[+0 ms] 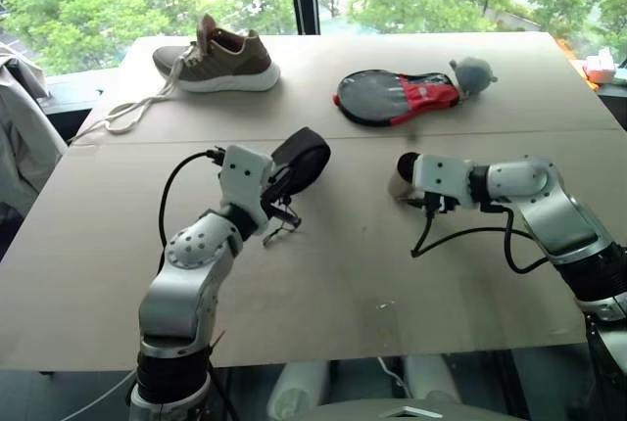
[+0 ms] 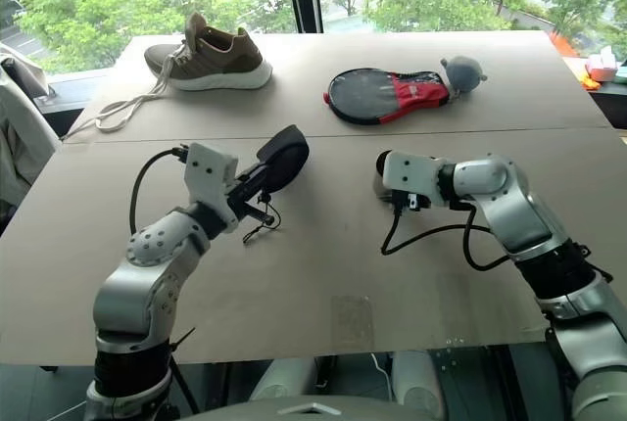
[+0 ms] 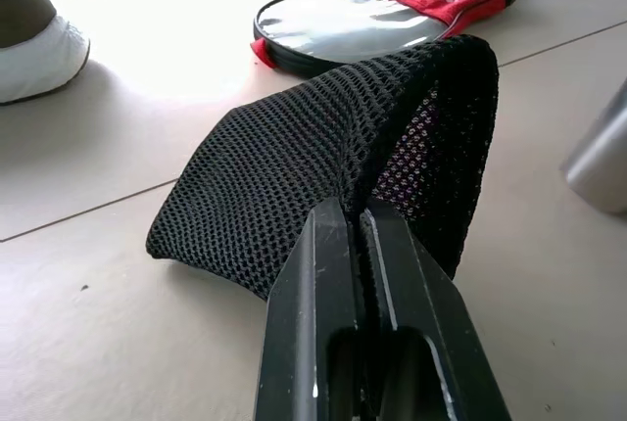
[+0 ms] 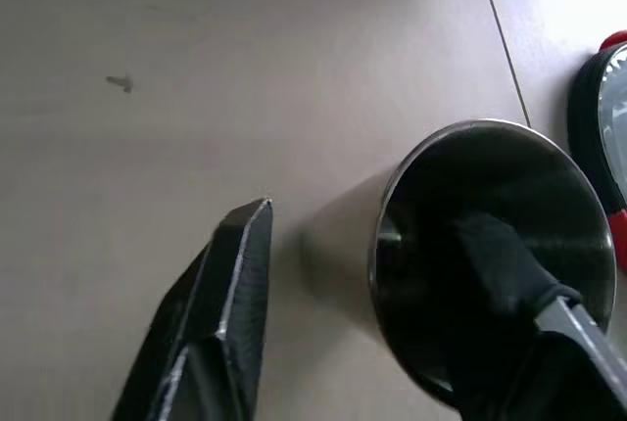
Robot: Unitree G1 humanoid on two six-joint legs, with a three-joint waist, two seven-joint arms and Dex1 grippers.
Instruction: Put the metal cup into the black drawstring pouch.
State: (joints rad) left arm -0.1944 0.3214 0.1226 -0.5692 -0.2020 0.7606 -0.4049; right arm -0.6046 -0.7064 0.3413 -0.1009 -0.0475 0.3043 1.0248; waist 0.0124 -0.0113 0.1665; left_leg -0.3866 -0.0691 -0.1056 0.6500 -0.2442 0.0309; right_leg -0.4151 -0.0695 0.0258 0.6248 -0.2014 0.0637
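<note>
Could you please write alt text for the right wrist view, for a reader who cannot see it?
The right gripper straddles the rim of an upright metal cup on a beige table, one black finger inside the cup and the other outside its wall, apart from it. A black-and-red paddle cover shows at the edge.

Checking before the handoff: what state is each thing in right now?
black drawstring pouch: lifted, pinched by the shut left gripper.
metal cup: upright on the table, mouth open, empty.
right gripper: one finger inside the cup, one outside, not yet clamped.
shoe: upright, laces loose.
</note>
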